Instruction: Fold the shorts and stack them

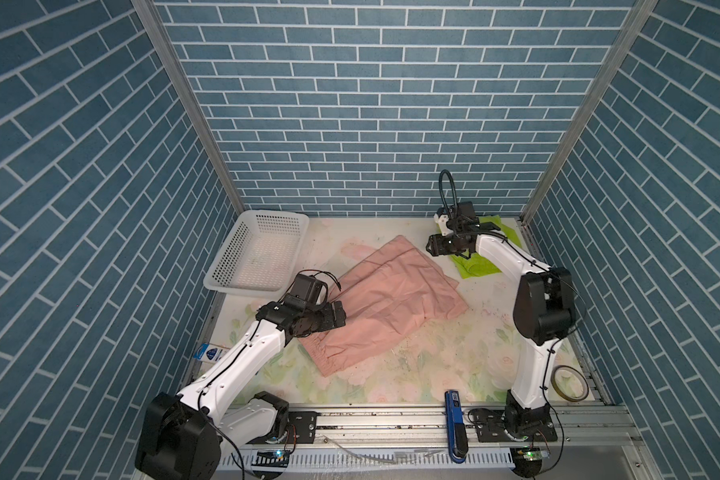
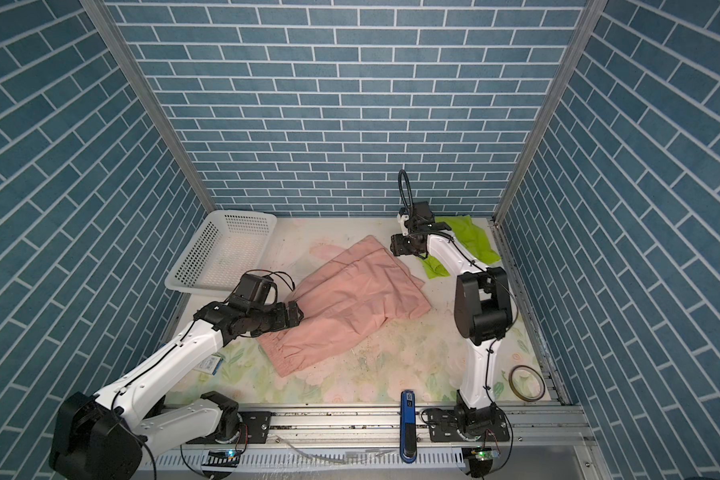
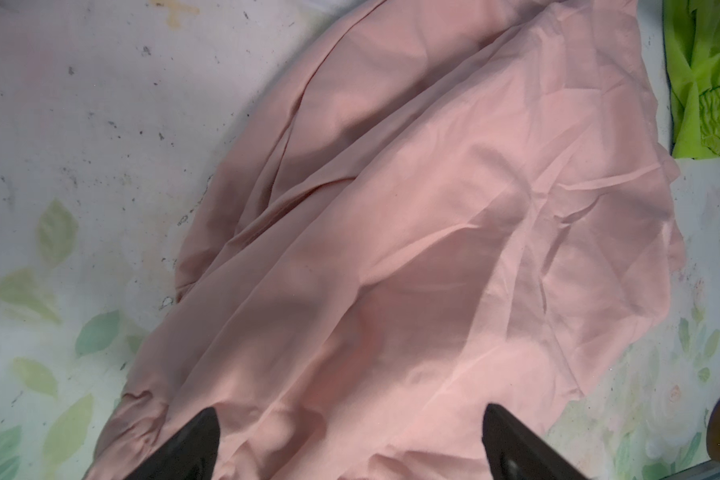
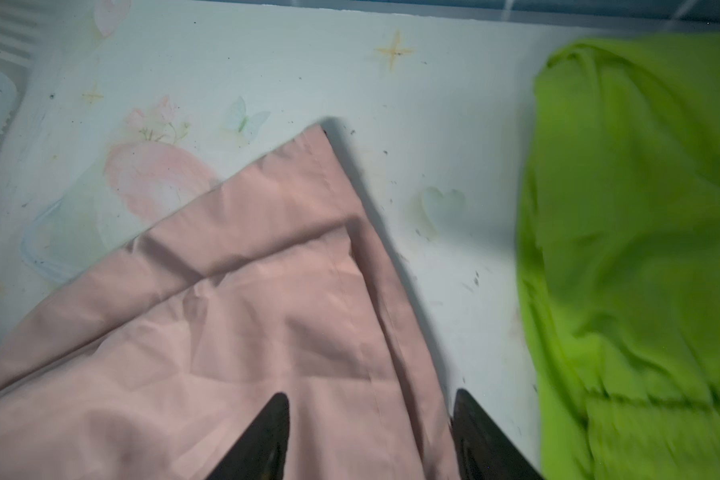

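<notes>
The salmon-pink shorts (image 1: 391, 299) (image 2: 350, 299) lie spread and creased in the middle of the floral mat, waistband toward the front left. My left gripper (image 1: 339, 314) (image 2: 296, 313) (image 3: 350, 409) hovers open over their waistband end, fingers wide apart with nothing between them. At their far leg corner my right gripper (image 1: 429, 247) (image 2: 393, 246) (image 4: 371, 397) stands open above the hem, which lies flat on the mat. The lime-green shorts (image 1: 479, 266) (image 2: 470, 239) (image 4: 641, 249) lie bunched at the back right, partly hidden under the right arm.
A white perforated basket (image 1: 258, 253) (image 2: 225, 253) stands at the back left. A tape roll (image 1: 568, 382) (image 2: 526, 382) lies at the front right. A blue tool (image 1: 454, 419) rests on the front rail, and a small blue-and-white card (image 1: 211, 353) sits by the left arm.
</notes>
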`<action>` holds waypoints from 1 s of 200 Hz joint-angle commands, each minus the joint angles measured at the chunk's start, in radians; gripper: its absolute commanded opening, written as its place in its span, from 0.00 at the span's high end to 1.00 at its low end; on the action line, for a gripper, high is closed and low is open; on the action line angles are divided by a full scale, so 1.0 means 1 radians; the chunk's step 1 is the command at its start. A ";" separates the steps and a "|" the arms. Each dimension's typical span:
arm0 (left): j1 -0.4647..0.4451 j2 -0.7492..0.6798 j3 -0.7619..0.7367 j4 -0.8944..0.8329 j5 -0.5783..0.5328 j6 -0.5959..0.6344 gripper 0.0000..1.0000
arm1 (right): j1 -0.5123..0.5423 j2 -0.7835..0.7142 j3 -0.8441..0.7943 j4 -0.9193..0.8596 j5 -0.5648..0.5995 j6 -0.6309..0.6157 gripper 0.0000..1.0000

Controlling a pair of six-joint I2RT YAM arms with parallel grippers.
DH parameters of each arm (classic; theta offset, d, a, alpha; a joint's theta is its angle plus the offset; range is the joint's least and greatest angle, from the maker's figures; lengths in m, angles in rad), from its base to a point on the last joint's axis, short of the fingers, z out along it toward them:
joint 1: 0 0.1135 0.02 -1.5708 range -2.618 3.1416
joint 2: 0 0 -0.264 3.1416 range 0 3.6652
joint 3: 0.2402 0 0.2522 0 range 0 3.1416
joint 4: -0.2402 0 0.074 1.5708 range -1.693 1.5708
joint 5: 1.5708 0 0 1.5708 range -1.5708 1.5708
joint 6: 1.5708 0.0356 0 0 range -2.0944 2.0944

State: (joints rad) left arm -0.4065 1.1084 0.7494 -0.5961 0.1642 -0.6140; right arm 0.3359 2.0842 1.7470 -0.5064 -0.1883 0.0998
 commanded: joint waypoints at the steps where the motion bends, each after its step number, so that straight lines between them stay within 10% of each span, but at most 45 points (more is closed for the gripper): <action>1: -0.003 -0.017 -0.031 0.017 -0.015 -0.028 0.00 | 0.019 0.125 0.099 -0.009 0.002 -0.018 0.37; 67: 0.000 0.012 -0.025 0.014 -0.015 -0.017 0.00 | 0.041 0.309 0.206 0.049 0.054 0.068 0.39; 126: 0.006 0.009 -0.031 -0.001 -0.031 -0.007 0.00 | 0.048 0.315 0.214 0.089 0.073 0.091 0.94; 200: 0.009 0.010 -0.044 0.012 -0.019 0.002 0.00 | 0.076 0.223 0.200 0.034 0.160 0.039 1.00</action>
State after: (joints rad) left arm -0.4034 1.1213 0.7227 -0.5865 0.1501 -0.6270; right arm 0.3920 2.3878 1.9381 -0.4374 -0.0868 0.1745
